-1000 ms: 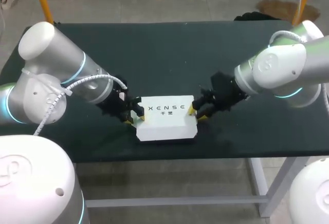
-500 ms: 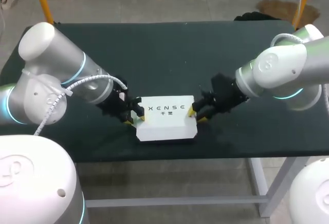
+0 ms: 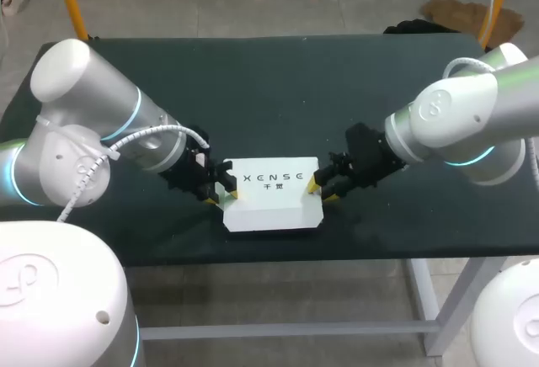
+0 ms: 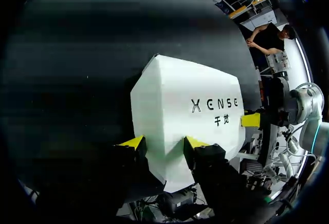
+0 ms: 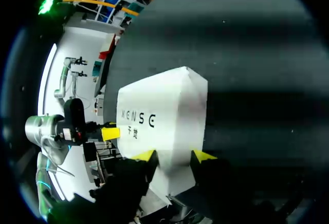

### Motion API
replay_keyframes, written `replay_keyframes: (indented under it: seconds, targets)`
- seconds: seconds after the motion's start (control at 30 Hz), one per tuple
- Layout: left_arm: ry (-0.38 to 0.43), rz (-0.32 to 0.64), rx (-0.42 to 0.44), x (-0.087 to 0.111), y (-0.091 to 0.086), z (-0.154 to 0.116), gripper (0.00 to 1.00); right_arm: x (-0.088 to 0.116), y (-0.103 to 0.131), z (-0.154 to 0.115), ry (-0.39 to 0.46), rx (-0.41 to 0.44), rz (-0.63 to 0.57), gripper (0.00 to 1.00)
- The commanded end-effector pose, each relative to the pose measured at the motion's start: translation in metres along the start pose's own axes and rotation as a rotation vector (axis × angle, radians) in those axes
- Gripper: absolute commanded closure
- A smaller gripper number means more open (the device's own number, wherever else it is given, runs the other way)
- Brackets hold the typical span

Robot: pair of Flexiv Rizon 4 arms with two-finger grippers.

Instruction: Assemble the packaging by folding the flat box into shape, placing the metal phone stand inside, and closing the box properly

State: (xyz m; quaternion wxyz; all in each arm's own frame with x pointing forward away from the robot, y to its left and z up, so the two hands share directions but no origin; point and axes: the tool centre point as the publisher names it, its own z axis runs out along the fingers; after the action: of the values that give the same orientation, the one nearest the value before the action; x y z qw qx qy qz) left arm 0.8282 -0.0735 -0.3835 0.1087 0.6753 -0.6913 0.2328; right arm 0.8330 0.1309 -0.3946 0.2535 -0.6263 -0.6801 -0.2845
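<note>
White box (image 3: 271,194) closed, printed face up, near front edge of dark table (image 3: 278,89), square between both arms. Left gripper (image 3: 221,195) on box's left end: left wrist view shows box corner wedged between yellow tips, both fingers pressed on it from two sides, clamped on box. Right gripper (image 3: 318,188) on opposite end, same story: box end fills gap between tips, fingers gripping it. Each wrist view catches other arm's yellow tip at box's far end
</note>
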Motion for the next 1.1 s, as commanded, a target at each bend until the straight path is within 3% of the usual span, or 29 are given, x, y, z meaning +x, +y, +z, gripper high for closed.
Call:
replay_keyframes:
  seconds: [0.03,0.83,1.1]
  targets:
    - [-0.008,0.004,-0.017,0.005,0.001,0.012,0.49,0.003,0.004,0.006,0.003,0.017,0.003,0.52]
    - [-0.015,-0.025,-0.078,0.012,0.008,0.003,0.51,0.004,0.012,0.002,-0.005,0.06,0.033,0.53]
    - [0.02,-0.038,-0.094,0.011,0.009,0.001,0.51,0.004,0.013,0.001,-0.004,0.074,0.045,0.53]
